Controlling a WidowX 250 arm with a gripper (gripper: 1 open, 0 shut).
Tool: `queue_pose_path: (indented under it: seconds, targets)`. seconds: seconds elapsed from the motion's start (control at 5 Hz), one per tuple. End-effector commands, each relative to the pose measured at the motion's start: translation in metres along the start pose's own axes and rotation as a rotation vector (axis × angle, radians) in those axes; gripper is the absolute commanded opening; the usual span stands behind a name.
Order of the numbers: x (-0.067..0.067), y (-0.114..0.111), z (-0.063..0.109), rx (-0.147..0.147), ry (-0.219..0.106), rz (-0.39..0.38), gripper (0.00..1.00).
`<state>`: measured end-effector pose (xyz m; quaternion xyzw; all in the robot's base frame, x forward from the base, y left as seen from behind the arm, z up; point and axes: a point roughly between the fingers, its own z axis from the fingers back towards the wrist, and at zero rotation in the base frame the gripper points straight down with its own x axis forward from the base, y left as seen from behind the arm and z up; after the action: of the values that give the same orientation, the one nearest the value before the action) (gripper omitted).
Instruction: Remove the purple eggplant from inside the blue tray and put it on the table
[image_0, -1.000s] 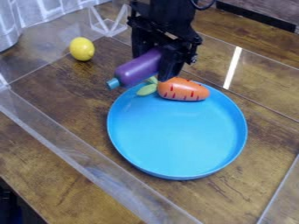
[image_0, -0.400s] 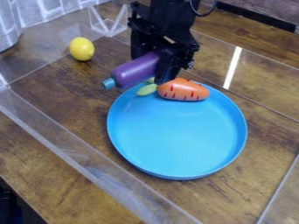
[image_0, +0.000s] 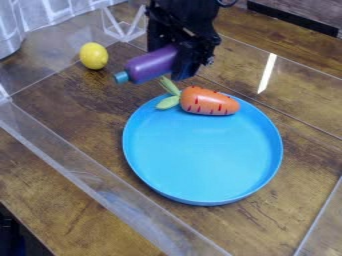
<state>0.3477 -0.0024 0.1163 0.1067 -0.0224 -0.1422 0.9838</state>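
Observation:
The purple eggplant with its blue stem cap pointing left hangs in the air, clamped in my black gripper, which is shut on it. It sits above the table, just past the far left rim of the blue tray. The gripper points steeply down and its fingers are partly hidden behind the eggplant.
An orange carrot with green leaves lies at the tray's far edge. A yellow lemon rests on the table at the back left. A clear plastic wall runs along the left and front.
The gripper has carried the eggplant up and toward the back left, off the tray's rim and away from the carrot. The carrot and lemon have stayed put.

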Motion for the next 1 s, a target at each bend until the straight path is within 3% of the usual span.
queue_pose_path:
  seconds: [0.0, 0.8]
  targets:
    - [0.009, 0.02, 0.01, 0.033, -0.049, 0.015, 0.0]
    - [0.018, 0.049, -0.005, 0.097, -0.032, -0.035, 0.0]
